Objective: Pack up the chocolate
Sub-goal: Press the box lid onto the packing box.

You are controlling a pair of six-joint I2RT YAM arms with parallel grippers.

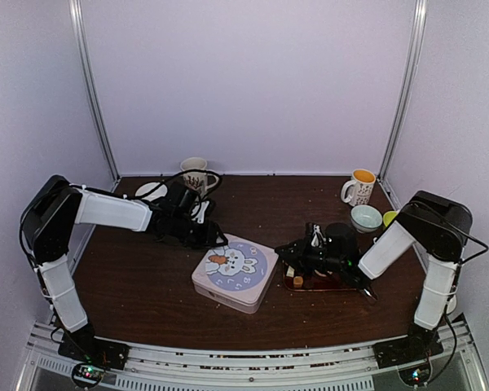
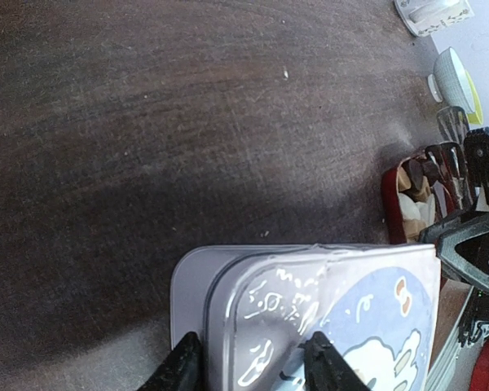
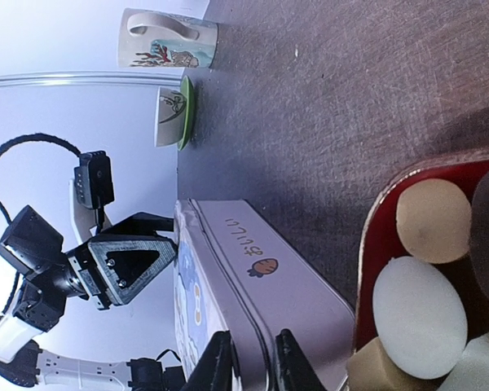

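Note:
The chocolate [image 3: 416, 314] lies as round and cube pieces, white, cream and tan, in a red tray [image 3: 375, 236] right of a pale tin box [image 1: 232, 273] with a bunny lid. My left gripper [image 2: 253, 371] straddles the tin's far-left corner. One finger is on the outer wall and the other on the lid, both touching. My right gripper [image 3: 254, 362] pinches the lid's rim on the tin's right side, next to the tray. In the top view the chocolate [image 1: 296, 279] is mostly hidden under the right arm.
A mug [image 1: 194, 173] and a white cup on a green saucer stand at the back left. Another mug [image 1: 360, 187], a pale bowl [image 1: 366, 217] and a yellow-green dish [image 1: 389, 217] stand at the back right. White walls enclose the table.

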